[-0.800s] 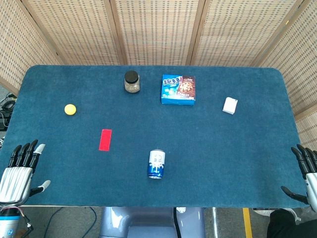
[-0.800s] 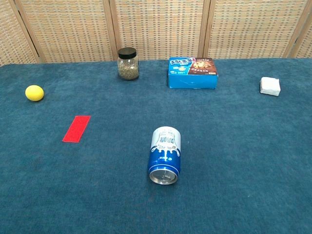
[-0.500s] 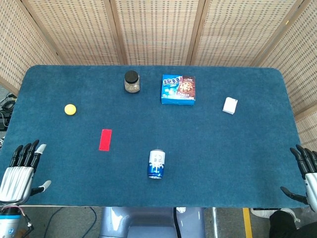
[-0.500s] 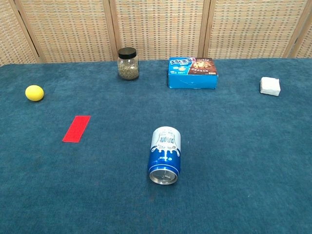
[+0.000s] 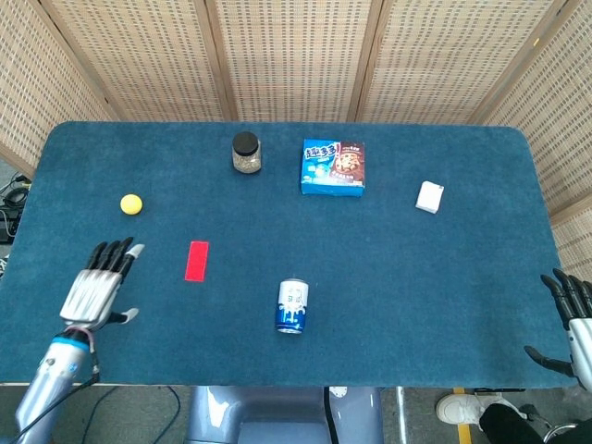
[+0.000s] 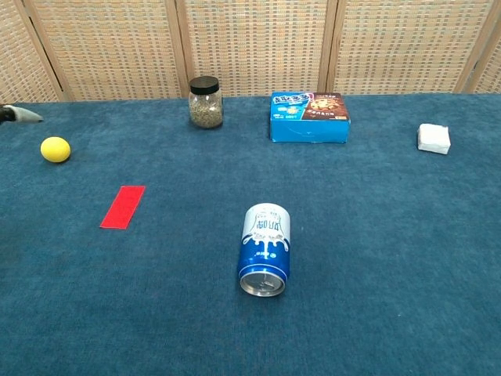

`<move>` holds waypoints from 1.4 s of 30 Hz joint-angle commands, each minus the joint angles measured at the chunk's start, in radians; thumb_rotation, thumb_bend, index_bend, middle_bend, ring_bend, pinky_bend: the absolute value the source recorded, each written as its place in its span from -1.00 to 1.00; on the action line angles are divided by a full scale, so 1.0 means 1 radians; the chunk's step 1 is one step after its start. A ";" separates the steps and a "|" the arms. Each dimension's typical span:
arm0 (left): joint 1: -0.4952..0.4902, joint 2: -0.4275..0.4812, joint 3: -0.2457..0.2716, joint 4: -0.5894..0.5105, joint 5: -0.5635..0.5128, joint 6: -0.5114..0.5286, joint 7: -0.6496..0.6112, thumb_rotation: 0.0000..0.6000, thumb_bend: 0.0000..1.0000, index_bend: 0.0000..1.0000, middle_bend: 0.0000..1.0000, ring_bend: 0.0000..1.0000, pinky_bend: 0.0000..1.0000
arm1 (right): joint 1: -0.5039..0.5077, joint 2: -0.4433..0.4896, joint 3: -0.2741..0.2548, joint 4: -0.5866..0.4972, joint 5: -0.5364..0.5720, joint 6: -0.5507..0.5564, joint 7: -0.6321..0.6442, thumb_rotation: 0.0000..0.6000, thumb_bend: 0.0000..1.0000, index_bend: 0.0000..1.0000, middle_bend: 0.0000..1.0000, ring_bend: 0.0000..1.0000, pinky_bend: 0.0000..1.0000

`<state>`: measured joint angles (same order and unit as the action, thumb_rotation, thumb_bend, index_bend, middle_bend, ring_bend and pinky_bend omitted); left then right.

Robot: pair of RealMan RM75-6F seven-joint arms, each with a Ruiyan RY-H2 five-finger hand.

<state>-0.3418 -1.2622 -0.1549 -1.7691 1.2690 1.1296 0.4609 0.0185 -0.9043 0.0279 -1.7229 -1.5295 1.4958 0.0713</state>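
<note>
My left hand hovers over the blue table near its front left, fingers spread and holding nothing. A fingertip of it shows at the left edge of the chest view. It lies in front of the yellow ball and left of the flat red card, nearest the ball. My right hand stays at the front right corner, fingers apart and empty. A blue and white can lies on its side at front centre.
Along the far side stand a dark-lidded glass jar, a blue biscuit box and a small white block. Woven screens close off the back and sides of the blue table.
My left hand has moved up and inward from the front left corner onto the table, toward the red card. The right hand has hardly shifted. The objects lie as before.
</note>
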 commanded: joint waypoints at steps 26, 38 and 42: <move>-0.170 -0.313 -0.010 0.478 -0.035 -0.112 -0.268 1.00 -0.58 -0.13 -1.00 -1.00 -1.00 | 0.010 -0.011 0.000 0.004 0.016 -0.028 -0.011 1.00 -1.00 -0.86 -1.00 -1.00 -1.00; -0.179 -0.402 0.006 0.589 -0.014 -0.100 -0.332 1.00 -0.59 -0.09 -1.00 -1.00 -1.00 | 0.016 -0.013 0.000 0.008 0.026 -0.044 -0.008 1.00 -1.00 -0.86 -1.00 -1.00 -1.00; -0.186 -0.425 -0.001 0.629 -0.012 -0.094 -0.347 1.00 -0.59 -0.09 -1.00 -1.00 -1.00 | 0.018 -0.014 0.001 0.011 0.030 -0.048 -0.006 1.00 -1.00 -0.86 -1.00 -1.00 -1.00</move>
<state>-0.5252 -1.6805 -0.1531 -1.1489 1.2560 1.0334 0.1192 0.0360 -0.9180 0.0289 -1.7119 -1.4996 1.4475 0.0660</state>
